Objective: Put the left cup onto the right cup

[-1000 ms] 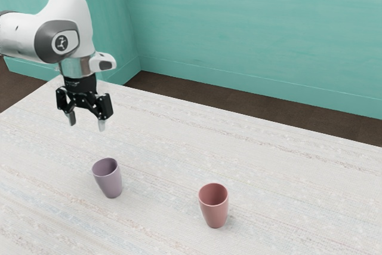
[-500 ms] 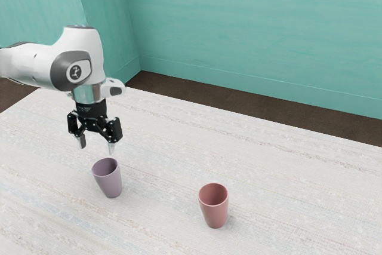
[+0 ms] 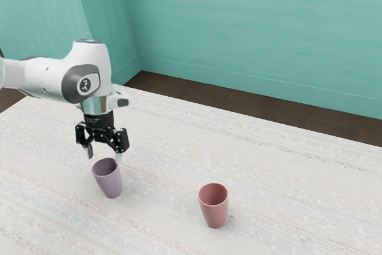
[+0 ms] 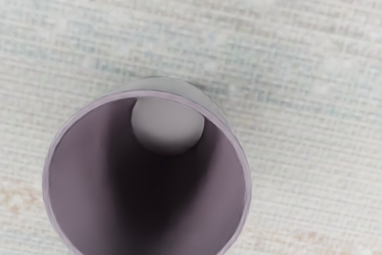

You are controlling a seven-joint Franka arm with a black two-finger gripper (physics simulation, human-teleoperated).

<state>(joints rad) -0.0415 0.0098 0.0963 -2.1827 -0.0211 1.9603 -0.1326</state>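
A mauve cup [image 3: 107, 177] stands upright on the table toward the exterior view's left. A pink cup [image 3: 213, 205] stands upright further to the exterior view's right. My gripper [image 3: 104, 154] hangs open just above the mauve cup's rim, its fingertips at about rim height. In the wrist view I look straight down into the mauve cup [image 4: 149, 177], whose open mouth lies right under my hand.
The pale woven tabletop [image 3: 268, 165] stretches wide around both cups. Teal walls and a dark floor strip lie behind the table's far edge.
My arm has come down and moved toward the exterior view's right, from well above the table to just over the mauve cup. Both cups have stayed where they were.
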